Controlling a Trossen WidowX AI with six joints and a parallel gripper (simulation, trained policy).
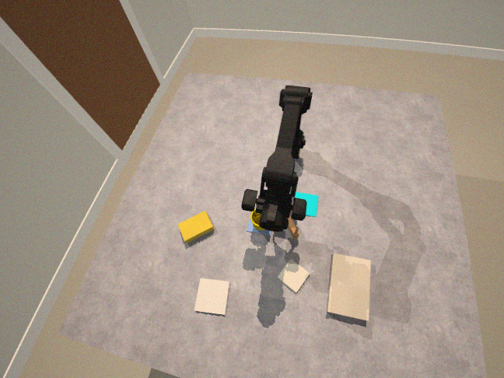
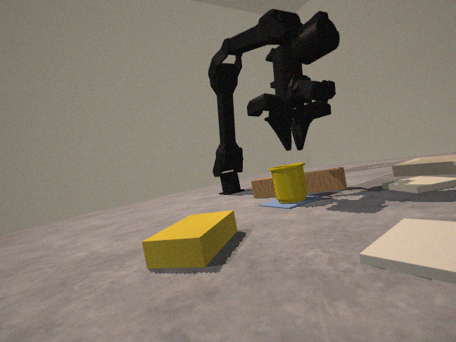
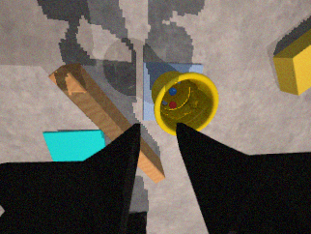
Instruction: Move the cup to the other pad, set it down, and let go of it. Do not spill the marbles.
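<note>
The yellow cup (image 1: 257, 220) (image 2: 288, 184) (image 3: 195, 112) stands upright on the blue pad (image 1: 252, 229) (image 2: 268, 203) (image 3: 149, 110). Inside it the wrist view shows a red marble (image 3: 173, 104) and a blue marble (image 3: 173, 91); others are hard to make out. The cyan pad (image 1: 311, 204) (image 3: 74, 145) lies bare beyond the wooden bar and is not seen in the exterior view. My gripper (image 2: 294, 148) (image 3: 158, 128) is partly open and empty, pointing down above the cup's rim. In the wrist view the cup is ahead of the right fingertip. The arm hides part of the cup in the top view.
A wooden bar (image 1: 293, 229) (image 2: 326, 179) (image 3: 103, 105) lies between the two pads. A yellow block (image 1: 196, 226) (image 2: 176, 241) (image 3: 296, 73) lies off to the cup's other side. A large beige slab (image 1: 350, 286) and two smaller pale tiles (image 1: 212, 296) (image 1: 296, 278) lie farther out.
</note>
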